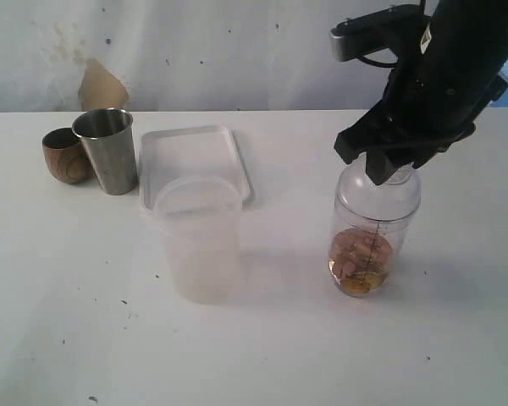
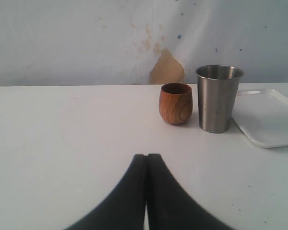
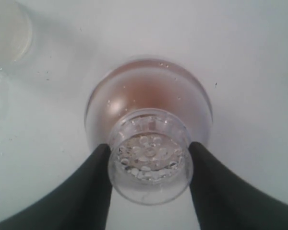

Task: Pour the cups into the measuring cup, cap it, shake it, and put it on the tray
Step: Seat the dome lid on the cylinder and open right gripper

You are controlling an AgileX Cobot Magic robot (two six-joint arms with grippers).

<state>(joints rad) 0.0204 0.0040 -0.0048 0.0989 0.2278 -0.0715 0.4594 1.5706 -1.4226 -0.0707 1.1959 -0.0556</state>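
Frosted tumbler (image 1: 199, 241): nearest to the exterior view; it stands upright on the desk (image 1: 68, 338), partly before the tray, and looks empty. We think it has no part in the task.
Measuring cup (image 1: 374, 228): upright on the right part of the desk, well apart from the tray. Amber liquid (image 1: 361, 264) fills only its bottom, and a clear domed cap (image 1: 379, 193) sits on top.
Right gripper (image 3: 149, 158): it comes from above and its two fingers close on the narrow neck of the cap, one on each side. We judge that it grips there because the neck is the firmest place for lifting and shaking.
Left gripper (image 2: 146, 191): its fingers are pressed together and hold nothing. It rests well above the desk, facing the cups, out of the other arm's way.
Cups: steel tumbler (image 1: 107, 150) and wooden cup (image 1: 65, 156) stand upright, side by side, just left of the tray. We judge them already poured, though we cannot see inside.
Tray (image 1: 195, 148): nothing stands on it as far as we see, so the last step is not yet done.
Count: two cups, one measuring cup, one cap, one frosted tumbler, one tray, two grippers.
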